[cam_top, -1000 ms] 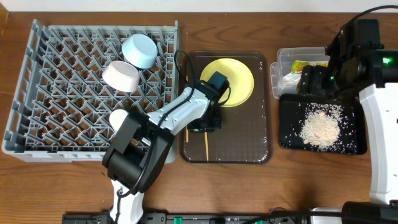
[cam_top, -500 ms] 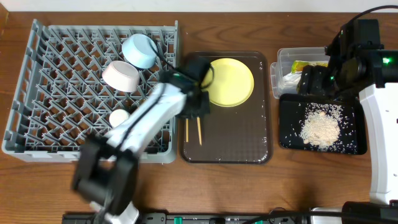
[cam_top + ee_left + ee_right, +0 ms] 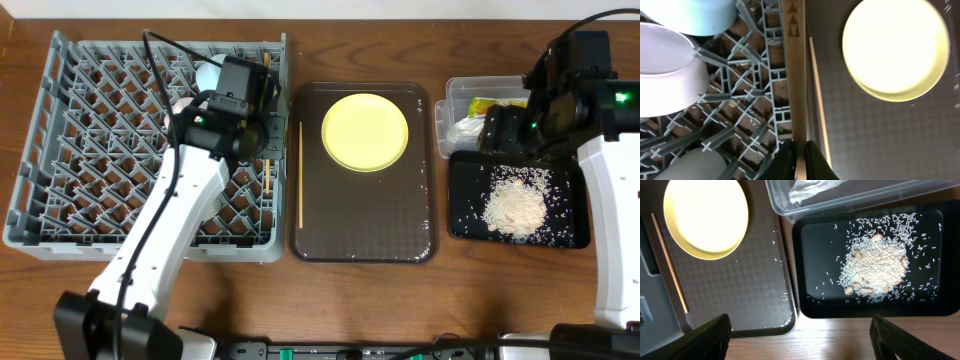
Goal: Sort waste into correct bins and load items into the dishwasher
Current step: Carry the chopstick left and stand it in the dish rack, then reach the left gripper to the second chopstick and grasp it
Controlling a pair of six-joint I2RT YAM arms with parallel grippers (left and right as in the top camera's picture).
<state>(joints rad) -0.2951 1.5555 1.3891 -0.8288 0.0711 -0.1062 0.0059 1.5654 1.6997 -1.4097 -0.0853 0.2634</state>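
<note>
Left fingers [image 3: 791, 162] pressed together, pinching one thin wooden chopstick [image 3: 795, 75] near its middle; the stick pokes straight out from between the tips toward 12 o'clock in the wrist view, along the 3 o'clock rim of the large square grey plastic dish rack [image 3: 90, 150]; can't tell if stick and rim touch

Second thin wooden chopstick [image 3: 300, 175] lies apart from the fingers, flat along the 9 o'clock edge of the dark brown serving tray [image 3: 370, 220], just beside the rack

Round yellow plate [image 3: 365, 132] sits on that tray toward 12 o'clock, well clear of both sets of fingers

In the rack, at 10 o'clock of the left fingers: white bowl [image 3: 665, 75], light blue bowl [image 3: 695, 12], and a small white cup [image 3: 695, 165] at 9 o'clock

Right fingers [image 3: 508, 135] spread wide, holding nothing, above the shallow glossy black rectangular tray [image 3: 465, 225], which carries whitish rice-like scraps [image 3: 515, 208]

Clear rectangular plastic tub [image 3: 455, 95] sits at the black tray's 12 o'clock, green-and-yellow snack wrapper [image 3: 490, 103] inside

All on a wooden bench [image 3: 500, 290]
</note>
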